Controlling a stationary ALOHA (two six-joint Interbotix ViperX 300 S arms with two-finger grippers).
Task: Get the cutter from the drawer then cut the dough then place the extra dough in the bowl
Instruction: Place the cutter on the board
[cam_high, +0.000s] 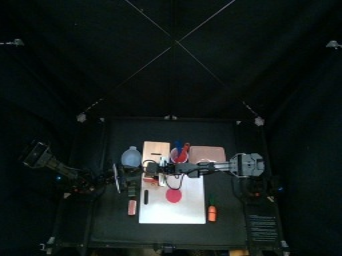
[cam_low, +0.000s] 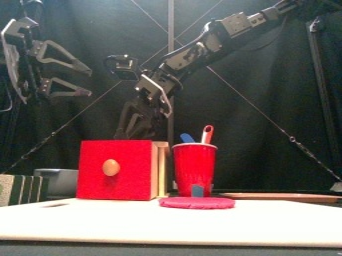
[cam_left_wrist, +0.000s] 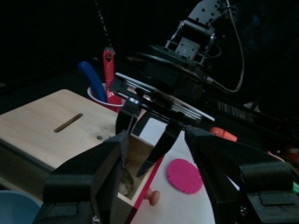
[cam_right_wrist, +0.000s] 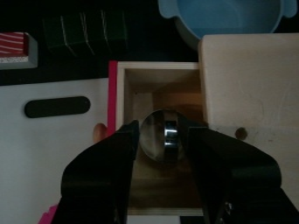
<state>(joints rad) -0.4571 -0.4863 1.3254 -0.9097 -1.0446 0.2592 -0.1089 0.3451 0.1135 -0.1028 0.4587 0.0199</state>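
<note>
Right gripper (cam_right_wrist: 163, 131) grips cutter (cam_right_wrist: 162, 142) above open drawer (cam_right_wrist: 149, 87)

Black curtains (cam_high: 171, 50) are left dark; the white cutting board (cam_high: 181, 210) is lit brightly at lower centre; a glint is seen on the round metal cutter (cam_right_wrist: 163, 136).

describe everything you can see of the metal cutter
The round metal cutter looks like a shiny silver ring, seen nearly edge-on in the right wrist view. The right gripper is shut on it, one jaw on each side, and holds it over the open drawer of the pale wooden box. Nothing else appears to touch it. Its wire handle cannot be made out.
</note>
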